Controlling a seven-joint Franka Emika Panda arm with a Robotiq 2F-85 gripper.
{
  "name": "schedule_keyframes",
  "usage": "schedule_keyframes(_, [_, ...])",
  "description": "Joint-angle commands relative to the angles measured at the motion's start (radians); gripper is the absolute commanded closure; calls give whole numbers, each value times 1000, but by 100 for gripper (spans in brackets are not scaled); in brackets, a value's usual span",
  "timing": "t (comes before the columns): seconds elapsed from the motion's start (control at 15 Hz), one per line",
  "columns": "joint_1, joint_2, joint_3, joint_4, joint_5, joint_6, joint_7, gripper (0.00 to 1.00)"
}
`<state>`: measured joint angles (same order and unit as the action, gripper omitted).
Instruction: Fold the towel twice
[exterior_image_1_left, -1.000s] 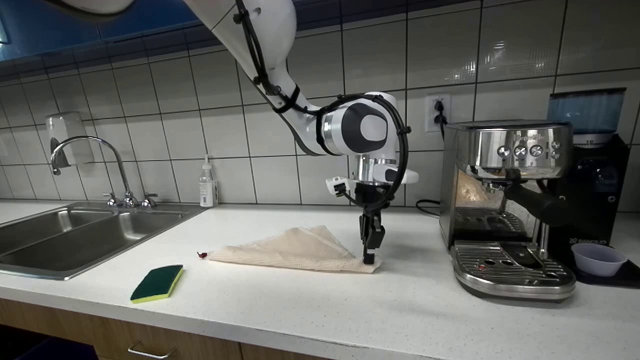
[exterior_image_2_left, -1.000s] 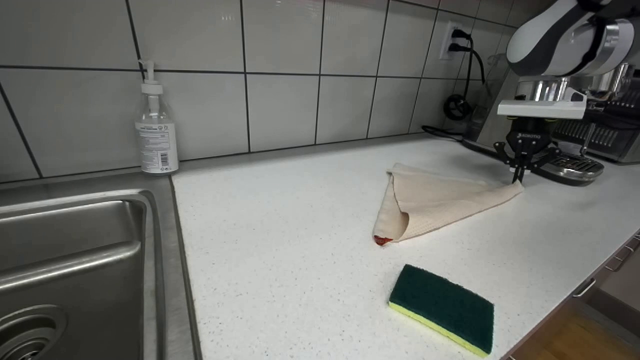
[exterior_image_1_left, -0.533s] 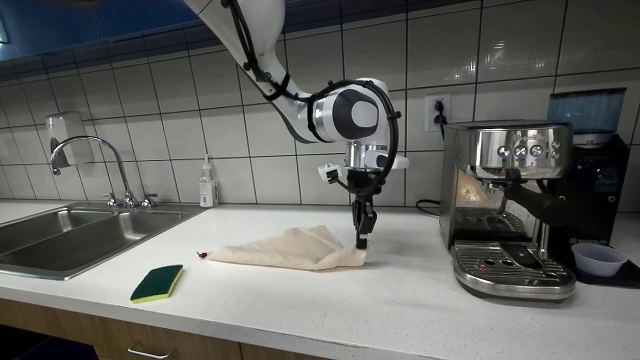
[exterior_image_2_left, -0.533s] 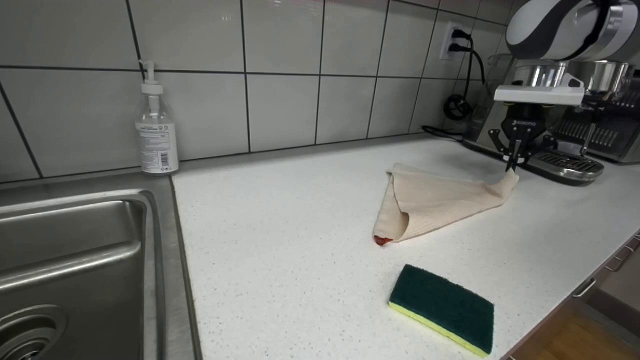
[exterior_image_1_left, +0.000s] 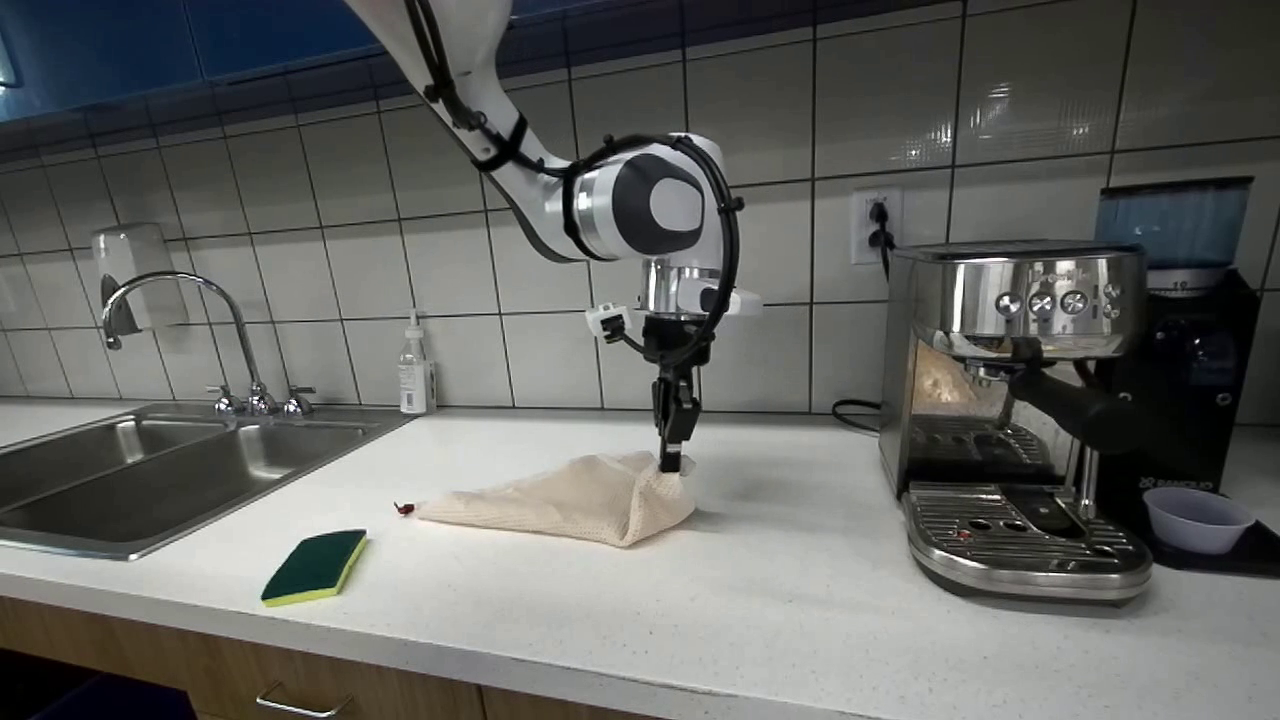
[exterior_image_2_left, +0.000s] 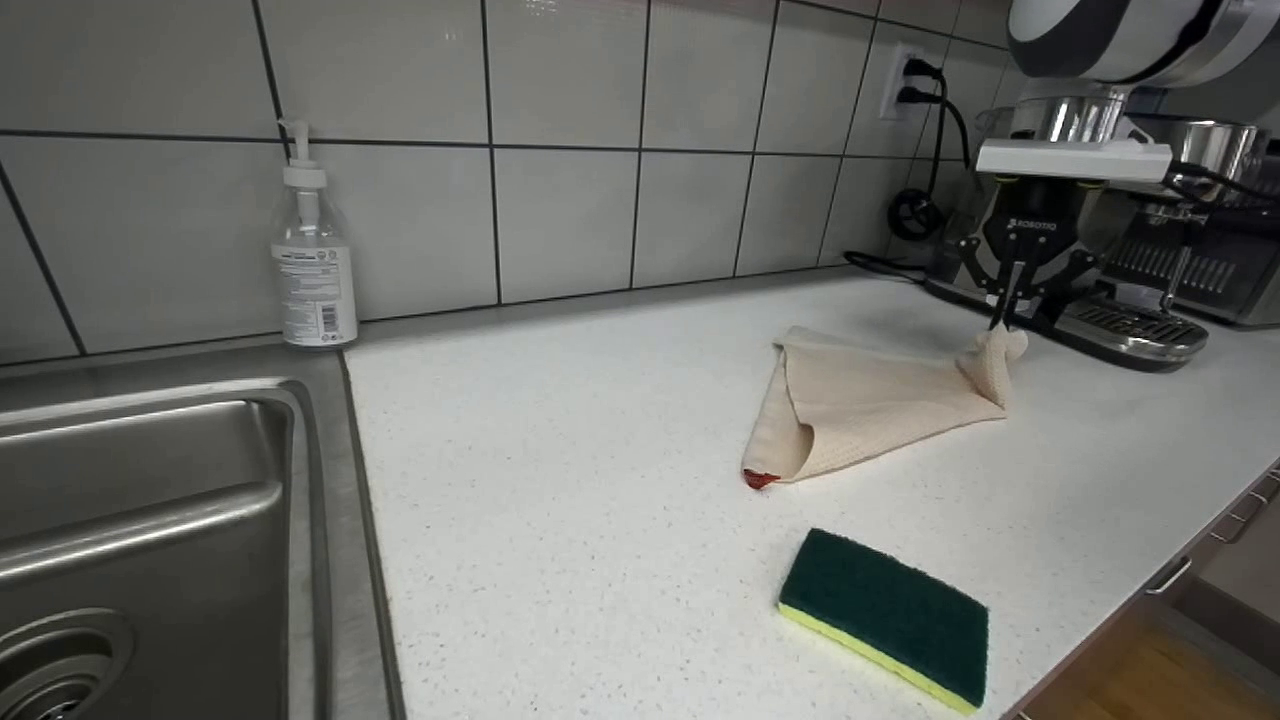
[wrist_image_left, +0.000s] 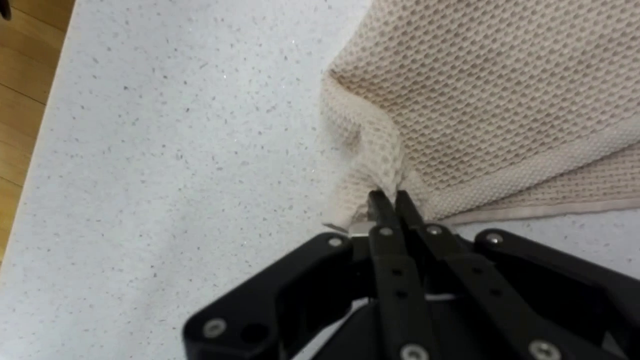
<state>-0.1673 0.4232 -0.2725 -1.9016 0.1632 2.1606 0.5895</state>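
Robotiq gripper (wrist_image_left: 390, 196) has one end of the beige waffle-weave towel (exterior_image_1_left: 560, 500) pinched and bunched up. Towel's on the white speckled countertop (exterior_image_1_left: 800, 610), between the sink and the espresso machine, folded over into a long, lopsided wedge. Long axis goes pretty much left to right in an exterior view, with the skinny end and its red tag (exterior_image_1_left: 404, 509) pointing toward the stainless sink (exterior_image_2_left: 345, 520) and the gripped end toward the espresso machine (exterior_image_1_left: 1020, 300). You can also see, in an exterior view, a curled fold (exterior_image_2_left: 800, 440) right by the tag, kinda like a little scoop. Green-and-yellow scrub sponge (exterior_image_2_left: 885, 620) is lying near the towel but apart from it, closer to the counter's front edge, green side up. As for the kitchen: gooseneck faucet (exterior_image_1_left: 261, 400) at the sink, clear pump bottle (exterior_image_2_left: 315, 290) against the tile backsplash (exterior_image_2_left: 570, 220), black coffee grinder (exterior_image_1_left: 1190, 350) beside the espresso machine with a pale purple bowl (exterior_image_1_left: 1198, 530) in front, blue cabinets (exterior_image_1_left: 280, 40) up top, wood drawer fronts (exterior_image_1_left: 230, 660) below. Wrist view catches a strip of wood floor (wrist_image_left: 22, 100) too. Gripper points straight down, fingers (wrist_image_left: 382, 210) nearly together, just a thin fold of towel squeezed between the tips and a loose flap poking out beside them.
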Motion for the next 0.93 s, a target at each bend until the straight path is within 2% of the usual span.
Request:
schedule_keyframes(0.0, [17, -96, 22, -90, -3, 12, -29, 99])
schedule_keyframes(0.87, [83, -216, 85, -195, -20, 5, -87, 99])
